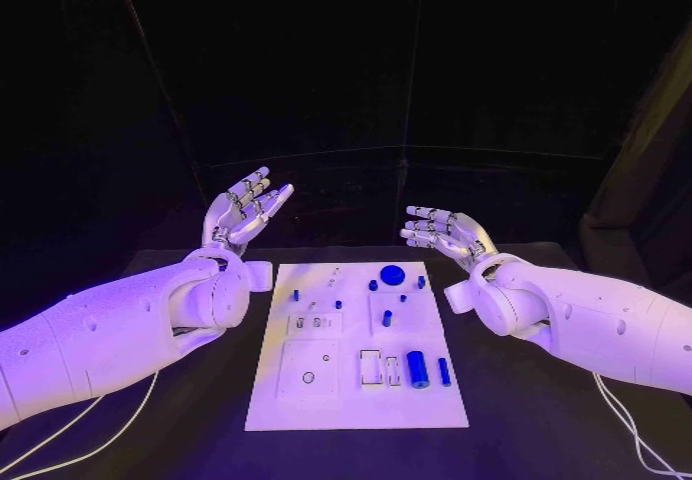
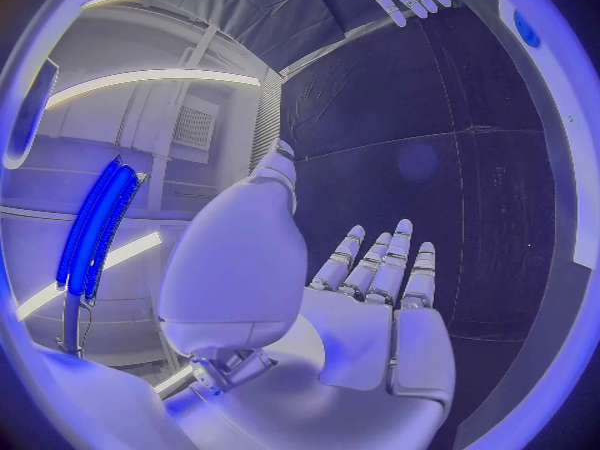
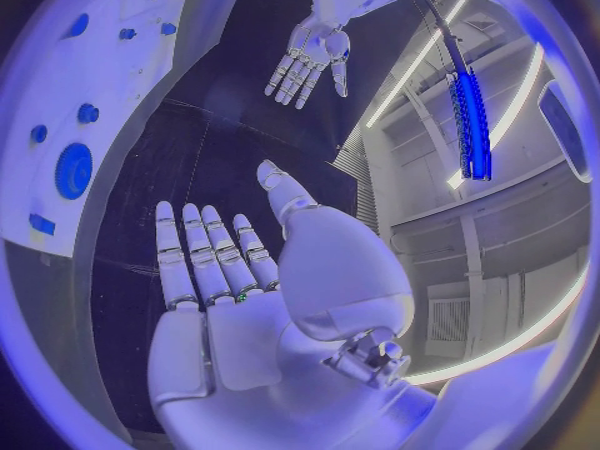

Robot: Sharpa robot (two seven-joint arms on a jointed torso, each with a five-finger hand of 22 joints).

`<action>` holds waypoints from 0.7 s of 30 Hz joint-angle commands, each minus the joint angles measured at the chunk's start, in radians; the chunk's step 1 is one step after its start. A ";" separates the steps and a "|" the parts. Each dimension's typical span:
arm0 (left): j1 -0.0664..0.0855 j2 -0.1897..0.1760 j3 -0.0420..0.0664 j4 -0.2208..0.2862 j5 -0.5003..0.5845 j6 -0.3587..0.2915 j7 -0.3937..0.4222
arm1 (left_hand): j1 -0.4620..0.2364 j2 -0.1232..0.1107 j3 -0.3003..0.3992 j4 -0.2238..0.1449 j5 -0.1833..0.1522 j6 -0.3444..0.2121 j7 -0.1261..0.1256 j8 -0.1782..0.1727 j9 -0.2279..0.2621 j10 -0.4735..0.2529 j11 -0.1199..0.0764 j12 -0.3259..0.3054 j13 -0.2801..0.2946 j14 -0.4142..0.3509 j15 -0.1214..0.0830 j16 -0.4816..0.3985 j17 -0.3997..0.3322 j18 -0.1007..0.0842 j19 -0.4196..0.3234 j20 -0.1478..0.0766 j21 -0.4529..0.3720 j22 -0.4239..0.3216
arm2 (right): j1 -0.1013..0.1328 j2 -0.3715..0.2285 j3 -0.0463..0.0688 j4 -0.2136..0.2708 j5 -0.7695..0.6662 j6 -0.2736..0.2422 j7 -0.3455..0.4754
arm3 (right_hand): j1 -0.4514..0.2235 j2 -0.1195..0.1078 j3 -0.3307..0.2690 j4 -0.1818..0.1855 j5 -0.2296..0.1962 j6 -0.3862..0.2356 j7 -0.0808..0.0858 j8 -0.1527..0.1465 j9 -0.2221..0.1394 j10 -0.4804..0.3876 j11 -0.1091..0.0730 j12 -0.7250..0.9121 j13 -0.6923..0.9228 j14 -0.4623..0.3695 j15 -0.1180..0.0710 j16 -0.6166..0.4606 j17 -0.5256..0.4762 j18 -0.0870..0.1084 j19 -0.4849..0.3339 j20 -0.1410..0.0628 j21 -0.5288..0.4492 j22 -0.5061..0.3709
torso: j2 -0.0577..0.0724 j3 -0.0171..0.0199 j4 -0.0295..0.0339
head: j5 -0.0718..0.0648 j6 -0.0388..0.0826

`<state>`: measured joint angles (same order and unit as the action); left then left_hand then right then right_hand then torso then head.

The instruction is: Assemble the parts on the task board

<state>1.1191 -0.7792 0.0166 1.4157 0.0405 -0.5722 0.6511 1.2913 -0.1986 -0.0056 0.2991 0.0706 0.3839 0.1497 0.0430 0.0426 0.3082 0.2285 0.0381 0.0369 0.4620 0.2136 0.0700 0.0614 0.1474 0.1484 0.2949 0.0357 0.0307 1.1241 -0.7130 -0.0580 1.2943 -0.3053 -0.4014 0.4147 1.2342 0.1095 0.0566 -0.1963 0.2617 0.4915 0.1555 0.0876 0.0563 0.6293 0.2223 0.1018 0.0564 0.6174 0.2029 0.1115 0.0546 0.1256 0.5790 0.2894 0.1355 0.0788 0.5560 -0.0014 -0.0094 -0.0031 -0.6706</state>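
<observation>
The task board, a white plate, lies in the middle of the black desk, its near short edge toward the desk's front edge and its length running away to the far edge. On its near half a stout blue cylinder lies flat beside a thinner blue pin, both just right of two pale rectangular recesses. Farther along, a short blue peg lies near the middle of the board. At the far end a round blue knob sits on the plate, with several small blue pieces just beside it and another small blue piece toward the board's left edge.

Both arms come in from the desk's side edges and hold their hands up above the far part of the desk, well apart from the board and from each other. The left hand is off the board's far left corner, palm turned inward, fingers straight and spread, gripping nothing. The right hand is off the far right corner, fingers likewise stretched out and parted, thumb apart, with nothing in it. Neither hand touches the board or any part.
</observation>
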 commanded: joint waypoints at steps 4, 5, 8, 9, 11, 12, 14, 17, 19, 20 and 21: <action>0.000 -0.019 -0.002 0.020 -0.001 0.065 0.029 | 0.036 0.094 0.057 -0.014 -0.013 0.272 0.129 0.062 0.029 0.399 0.015 0.092 0.038 0.296 0.006 0.097 0.040 -0.006 0.294 -0.004 0.110 0.059 | 0.023 -0.003 0.001 -0.020 -0.212 -0.009 0.015 | 0.075 -0.001 0.046 -0.091 -0.039 0.398 0.070 0.049 0.013 0.372 -0.047 0.032 0.005 0.407 -0.062 0.053 0.010 0.061 0.290 -0.035 0.100 0.020 | 0.024 -0.0019 0.0047 | -0.006 0.008; -0.001 -0.022 -0.002 0.023 -0.007 0.071 0.028 | 0.042 0.103 0.059 -0.019 -0.014 0.332 0.124 0.073 0.034 0.475 0.007 0.111 0.042 0.328 -0.003 0.108 0.042 0.003 0.383 -0.004 0.144 0.075 | 0.028 -0.003 0.001 -0.025 -0.239 -0.005 0.009 | 0.076 -0.003 0.053 -0.091 -0.041 0.410 0.066 0.046 0.011 0.387 -0.051 0.026 0.004 0.429 -0.069 0.052 0.010 0.059 0.308 -0.043 0.107 0.020 | 0.027 -0.0023 0.0073 | -0.008 0.006; -0.001 -0.033 -0.002 0.035 -0.030 0.087 0.024 | 0.058 0.123 0.056 -0.045 -0.015 0.473 0.105 0.097 0.040 0.571 -0.016 0.136 0.039 0.426 -0.034 0.136 0.047 0.031 0.537 -0.006 0.204 0.096 | 0.043 -0.002 0.002 -0.042 -0.321 0.010 -0.009 | 0.077 -0.012 0.071 -0.093 -0.047 0.438 0.060 0.037 0.010 0.424 -0.061 0.012 0.005 0.483 -0.087 0.050 0.012 0.059 0.347 -0.060 0.122 0.021 | 0.037 -0.0025 0.0111 | -0.009 0.010; -0.001 -0.038 -0.002 0.042 -0.042 0.093 0.021 | 0.061 0.128 0.052 -0.058 -0.015 0.488 0.102 0.094 0.037 0.600 -0.024 0.140 0.036 0.458 -0.043 0.142 0.048 0.036 0.570 -0.009 0.214 0.097 | 0.050 0.000 0.002 -0.050 -0.366 0.018 -0.020 | 0.081 -0.015 0.081 -0.093 -0.045 0.452 0.056 0.037 0.011 0.444 -0.067 0.010 0.006 0.514 -0.097 0.054 0.015 0.059 0.371 -0.071 0.135 0.025 | 0.043 -0.0023 0.0132 | -0.011 0.012; -0.001 -0.045 -0.003 0.053 -0.058 0.101 0.016 | 0.069 0.135 0.047 -0.078 -0.015 0.508 0.098 0.089 0.032 0.641 -0.032 0.144 0.034 0.503 -0.054 0.149 0.049 0.038 0.612 -0.017 0.223 0.096 | 0.062 0.004 0.002 -0.062 -0.439 0.027 -0.034 | 0.087 -0.023 0.095 -0.094 -0.039 0.470 0.051 0.036 0.011 0.473 -0.077 0.006 0.006 0.558 -0.111 0.062 0.019 0.060 0.406 -0.090 0.158 0.033 | 0.051 -0.0025 0.0149 | -0.013 0.017; -0.001 -0.051 -0.003 0.063 -0.069 0.108 0.012 | 0.072 0.138 0.045 -0.088 -0.016 0.517 0.095 0.087 0.029 0.656 -0.035 0.144 0.033 0.520 -0.058 0.149 0.050 0.039 0.627 -0.022 0.224 0.094 | 0.071 0.009 0.002 -0.071 -0.497 0.031 -0.043 | 0.092 -0.027 0.101 -0.094 -0.038 0.478 0.048 0.036 0.011 0.486 -0.082 0.006 0.007 0.585 -0.120 0.070 0.024 0.059 0.426 -0.100 0.172 0.039 | 0.058 -0.0030 0.0167 | -0.015 0.021; -0.001 -0.059 -0.003 0.078 -0.083 0.118 0.006 | 0.076 0.145 0.041 -0.104 -0.015 0.533 0.090 0.084 0.027 0.685 -0.043 0.144 0.033 0.551 -0.066 0.151 0.054 0.039 0.653 -0.030 0.228 0.091 | 0.086 0.015 0.003 -0.080 -0.585 0.036 -0.058 | 0.105 -0.036 0.109 -0.094 -0.039 0.496 0.042 0.037 0.012 0.510 -0.092 0.002 0.007 0.644 -0.141 0.088 0.034 0.059 0.472 -0.123 0.211 0.057 | 0.066 -0.0037 0.0189 | -0.018 0.024; -0.001 -0.071 -0.003 0.106 -0.096 0.137 -0.005 | 0.080 0.155 0.036 -0.123 -0.014 0.549 0.085 0.077 0.024 0.709 -0.049 0.135 0.031 0.582 -0.075 0.148 0.060 0.039 0.684 -0.039 0.230 0.086 | 0.103 0.025 0.003 -0.088 -0.739 0.061 -0.104 | 0.116 -0.053 0.115 -0.092 -0.037 0.518 0.031 0.033 0.011 0.538 -0.105 -0.009 0.006 0.732 -0.169 0.117 0.053 0.055 0.533 -0.157 0.280 0.092 | 0.079 -0.0068 0.0247 | -0.025 0.030; -0.001 -0.079 -0.003 0.125 -0.102 0.147 -0.010 | 0.086 0.163 0.039 -0.137 -0.014 0.559 0.083 0.074 0.024 0.721 -0.053 0.129 0.031 0.598 -0.081 0.144 0.064 0.039 0.721 -0.046 0.242 0.088 | 0.115 0.035 0.004 -0.096 -0.839 0.092 -0.149 | 0.115 -0.060 0.117 -0.091 -0.032 0.525 0.028 0.027 0.010 0.546 -0.111 -0.020 0.006 0.772 -0.179 0.128 0.064 0.055 0.553 -0.172 0.319 0.114 | 0.087 -0.0083 0.0279 | -0.027 0.035; -0.001 -0.083 -0.003 0.135 -0.104 0.152 -0.012 | 0.086 0.165 0.039 -0.140 -0.015 0.561 0.082 0.072 0.024 0.723 -0.054 0.126 0.031 0.602 -0.082 0.142 0.065 0.039 0.730 -0.048 0.244 0.088 | 0.120 0.042 0.004 -0.100 -0.894 0.107 -0.176 | 0.110 -0.063 0.116 -0.089 -0.030 0.527 0.028 0.024 0.010 0.550 -0.114 -0.025 0.006 0.795 -0.183 0.137 0.071 0.056 0.567 -0.178 0.340 0.125 | 0.090 -0.0088 0.0292 | -0.028 0.037; -0.001 -0.087 -0.003 0.143 -0.106 0.156 -0.014 | 0.086 0.167 0.039 -0.143 -0.015 0.562 0.082 0.071 0.023 0.725 -0.054 0.124 0.031 0.604 -0.083 0.141 0.066 0.039 0.735 -0.049 0.245 0.087 | 0.125 0.048 0.004 -0.103 -0.949 0.120 -0.201 | 0.102 -0.068 0.114 -0.086 -0.029 0.530 0.028 0.021 0.010 0.552 -0.115 -0.029 0.006 0.825 -0.189 0.152 0.080 0.056 0.588 -0.183 0.365 0.139 | 0.095 -0.0099 0.0311 | -0.030 0.041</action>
<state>1.1165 -0.8632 0.0133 1.5473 -0.0257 -0.4683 0.6456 1.3786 -0.0419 0.0350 0.1611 0.0584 0.9384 0.2321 0.1191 0.0669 1.0259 0.1732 0.1664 0.0690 1.0600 0.1307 0.2163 0.1271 0.1709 0.8784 0.2462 0.2758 0.1181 1.2431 -0.6715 -0.0551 1.1932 -0.9751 -0.3534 0.3194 1.3303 0.0706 0.1555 -0.2857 0.2301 0.9758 0.1966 0.1189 0.0668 1.1241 0.1296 0.1004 0.0614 1.2734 0.0593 0.2111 0.0982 0.1714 1.0529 0.1591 0.3756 0.1550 0.6332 -0.0081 0.0146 -0.0295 -0.6355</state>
